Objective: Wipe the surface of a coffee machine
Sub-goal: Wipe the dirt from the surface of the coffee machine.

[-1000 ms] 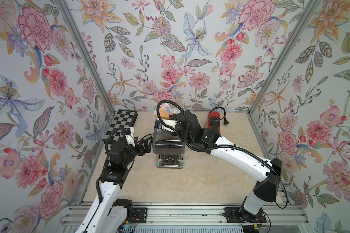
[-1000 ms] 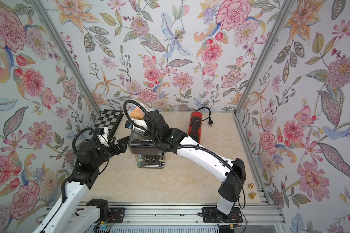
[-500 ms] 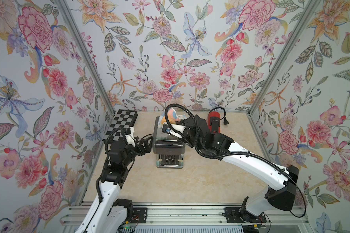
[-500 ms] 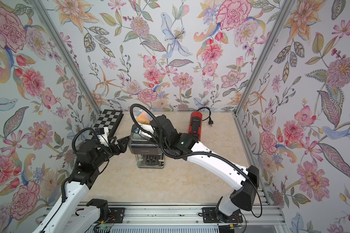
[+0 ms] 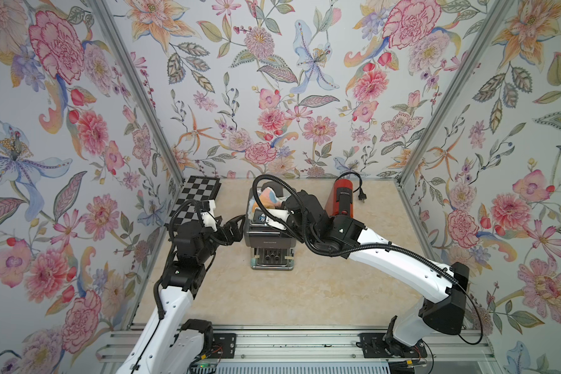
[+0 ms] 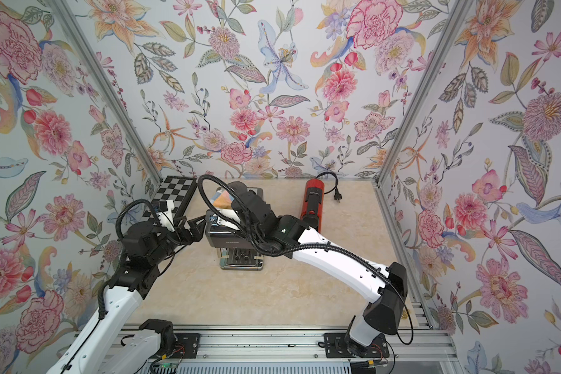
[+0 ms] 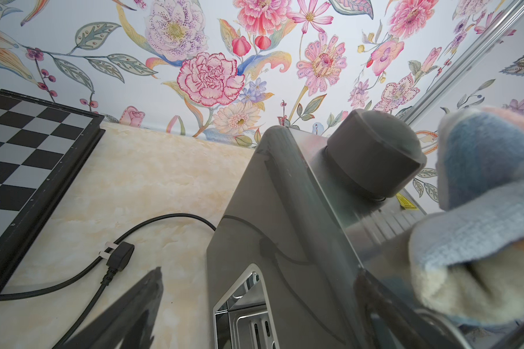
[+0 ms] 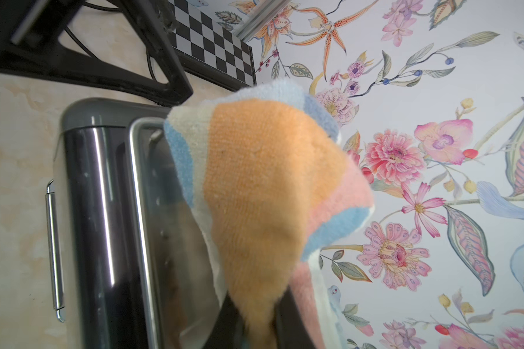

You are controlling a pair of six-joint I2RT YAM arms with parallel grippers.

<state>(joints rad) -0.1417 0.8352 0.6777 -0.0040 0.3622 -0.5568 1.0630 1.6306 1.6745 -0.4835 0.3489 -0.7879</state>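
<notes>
Wiping step: right gripper [image 5: 274, 207] clenched on striped cloth [image 5: 265, 198] atop coffee machine [image 5: 269, 239], back-middle of bench [image 5: 337, 291]; left gripper [image 5: 236, 226] spread open at its side; next probably drag cloth across the top.

The pale tabletop [image 5: 305, 291] held a grey coffee machine [image 5: 271, 239]. A checkered board [image 5: 198, 194] lay near one side of it, a red machine [image 5: 341, 200] near the other. A black cord [image 7: 120, 255] lay between the board and the coffee machine.

On the coffee machine [image 5: 269, 241] a cloth [image 5: 268, 197]; chessboard [image 5: 200, 191] to its rear left, slimmer appliance [image 5: 341, 197] to its right.
</notes>
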